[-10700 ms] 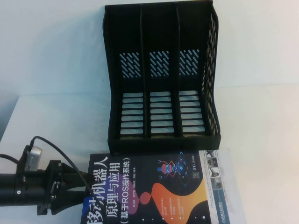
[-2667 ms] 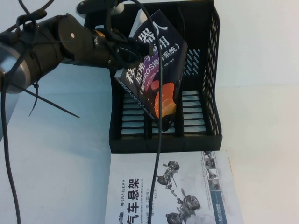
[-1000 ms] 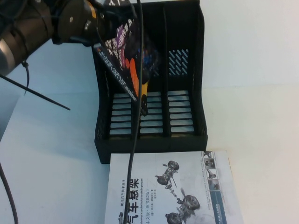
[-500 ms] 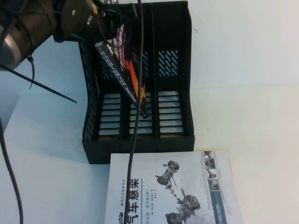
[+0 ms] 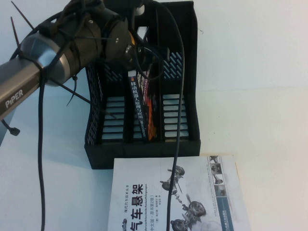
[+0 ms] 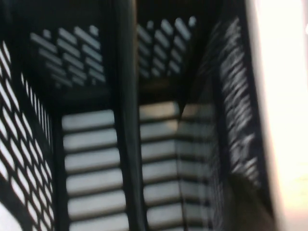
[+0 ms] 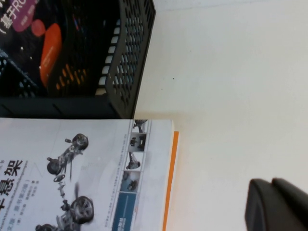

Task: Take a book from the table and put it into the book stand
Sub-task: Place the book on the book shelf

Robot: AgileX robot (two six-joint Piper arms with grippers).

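The black book (image 5: 143, 110) stands nearly upright in the middle slot of the black book stand (image 5: 187, 72), spine towards me. My left gripper (image 5: 139, 53) is over the stand at the book's top edge and shut on the book. In the left wrist view the book's cover (image 6: 236, 110) runs close alongside the camera, with the stand's slotted base (image 6: 91, 144) below. My right gripper (image 7: 274, 204) is shut and empty, over the bare white table (image 7: 231, 72) to the right of the books. It is out of the high view.
A white-covered book with car-suspension drawings (image 5: 178, 197) lies flat just in front of the stand, also in the right wrist view (image 7: 72, 168). The left arm's cable (image 5: 179, 120) hangs across the stand. White table (image 5: 255, 115) spreads to the right.
The book has swung from a tilt above the stand to nearly upright inside the middle slot. My left arm has come lower over the stand. Earlier, the stand slid to the left.
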